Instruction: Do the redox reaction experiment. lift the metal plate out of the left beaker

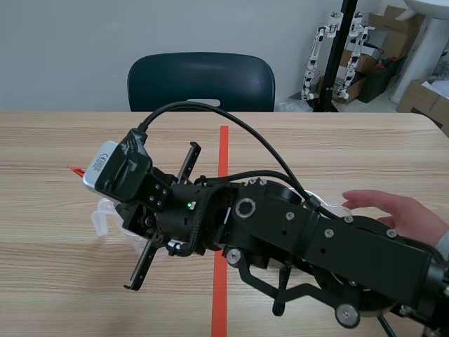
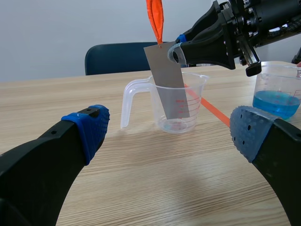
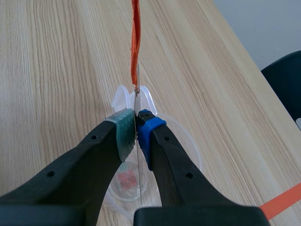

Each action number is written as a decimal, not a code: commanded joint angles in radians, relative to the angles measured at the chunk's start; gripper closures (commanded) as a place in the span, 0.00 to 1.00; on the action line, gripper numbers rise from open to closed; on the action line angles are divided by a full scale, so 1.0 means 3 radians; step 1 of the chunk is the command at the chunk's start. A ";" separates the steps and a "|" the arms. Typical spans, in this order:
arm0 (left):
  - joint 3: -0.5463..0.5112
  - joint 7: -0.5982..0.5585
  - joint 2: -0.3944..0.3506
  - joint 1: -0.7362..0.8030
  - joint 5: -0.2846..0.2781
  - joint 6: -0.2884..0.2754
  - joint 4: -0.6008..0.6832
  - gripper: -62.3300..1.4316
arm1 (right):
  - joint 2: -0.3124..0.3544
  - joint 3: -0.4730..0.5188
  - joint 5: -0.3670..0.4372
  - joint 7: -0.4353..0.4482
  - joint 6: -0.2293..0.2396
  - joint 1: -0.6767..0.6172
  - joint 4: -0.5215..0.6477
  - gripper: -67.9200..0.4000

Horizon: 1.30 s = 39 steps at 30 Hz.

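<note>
So the metal plate (image 2: 167, 82) is clamped edge-on between the pads of the right claw (image 3: 136, 128), near its top end, where an orange ribbon (image 2: 155, 19) is tied on. It's tilted. The lower half sits down inside the clear beaker (image 2: 196, 101) and the upper half pokes above the rim. I can't tell if the tip touches the bottom. The beaker looks clear inside apart from red print, so no idea if there's any liquid in it.

A second beaker (image 2: 283, 75) has blue liquid (image 2: 276, 103) in it and stands on the other side of the orange tape line (image 1: 223, 151), well apart from the first.

The left claw (image 2: 171, 131) is spread wide, low over the bench (image 1: 63, 147), facing the clear beaker with bare wood in between. A person's hand (image 1: 396, 214) rests by the right arm, and there's a chair (image 1: 200, 81) past the far edge.
</note>
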 commanded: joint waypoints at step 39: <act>-0.0013 -0.0045 -0.0028 0.0009 -0.0022 0.0001 0.0033 0.13 | -0.0142 -0.0130 -0.0343 0.0029 0.0135 0.0036 0.0056 0.35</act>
